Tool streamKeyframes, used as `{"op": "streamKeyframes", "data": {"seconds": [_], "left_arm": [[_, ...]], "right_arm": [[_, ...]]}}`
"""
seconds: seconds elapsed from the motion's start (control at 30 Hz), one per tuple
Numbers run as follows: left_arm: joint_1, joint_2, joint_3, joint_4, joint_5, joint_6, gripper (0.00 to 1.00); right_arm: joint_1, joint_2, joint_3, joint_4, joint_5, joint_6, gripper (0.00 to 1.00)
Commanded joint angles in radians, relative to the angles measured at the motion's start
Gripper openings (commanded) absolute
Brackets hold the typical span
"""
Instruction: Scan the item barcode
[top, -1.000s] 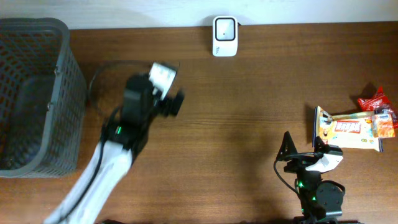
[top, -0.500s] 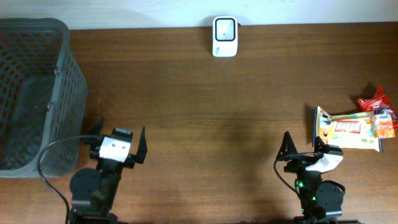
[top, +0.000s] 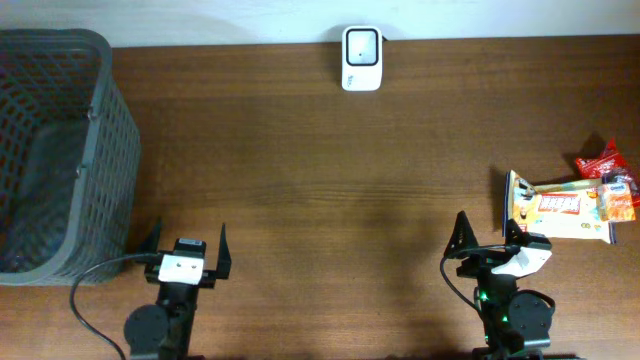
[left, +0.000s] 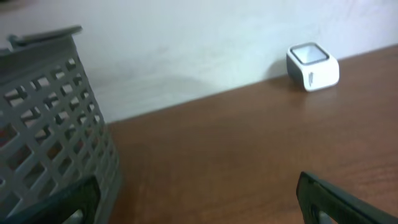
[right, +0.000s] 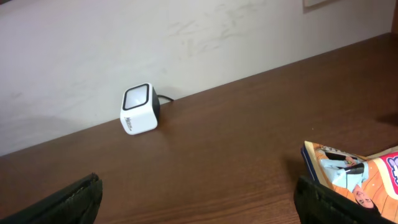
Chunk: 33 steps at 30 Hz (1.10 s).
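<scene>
The white barcode scanner (top: 361, 57) stands at the table's far edge, its window facing up; it also shows in the left wrist view (left: 313, 65) and the right wrist view (right: 139, 109). A flat orange-and-white snack pack (top: 560, 210) lies at the right; its near end shows in the right wrist view (right: 357, 177). My right gripper (top: 487, 232) is open near the front edge, just left of the pack, with nothing between its fingers (right: 202, 202). At the front left my left gripper (top: 188, 240) is open and empty (left: 199, 205).
A grey mesh basket (top: 60, 150) fills the left end of the table, close beside my left gripper; its wall shows in the left wrist view (left: 56, 124). A red packet (top: 603, 160) and another small packet (top: 620, 195) lie by the snack pack.
The left arm has drawn back from mid-table near the basket to the front left edge. The right arm and the items have not moved.
</scene>
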<state>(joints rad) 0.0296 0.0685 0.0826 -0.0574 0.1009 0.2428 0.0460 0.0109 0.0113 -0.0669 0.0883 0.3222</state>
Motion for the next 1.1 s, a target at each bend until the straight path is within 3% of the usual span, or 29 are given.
{"op": "streamKeyframes", "data": {"seconds": [0.0,0.63,0.77,1.07], "left_arm": [[0.005,-0.055,-0.055,0.05,0.008,-0.022,0.99],[0.006,-0.064,-0.074,-0.026,-0.127,-0.129,0.99],[0.006,-0.064,-0.074,-0.023,-0.171,-0.248,0.99],[0.006,-0.064,-0.074,-0.027,-0.146,-0.16,0.99]], "right_arm": [[0.006,-0.008,-0.006,-0.008,-0.002,0.007,0.98],[0.006,-0.008,-0.006,-0.008,-0.002,0.007,0.98],[0.006,-0.008,-0.006,-0.008,-0.002,0.007,0.98],[0.006,-0.008,-0.006,-0.008,-0.002,0.007,0.98]]}}
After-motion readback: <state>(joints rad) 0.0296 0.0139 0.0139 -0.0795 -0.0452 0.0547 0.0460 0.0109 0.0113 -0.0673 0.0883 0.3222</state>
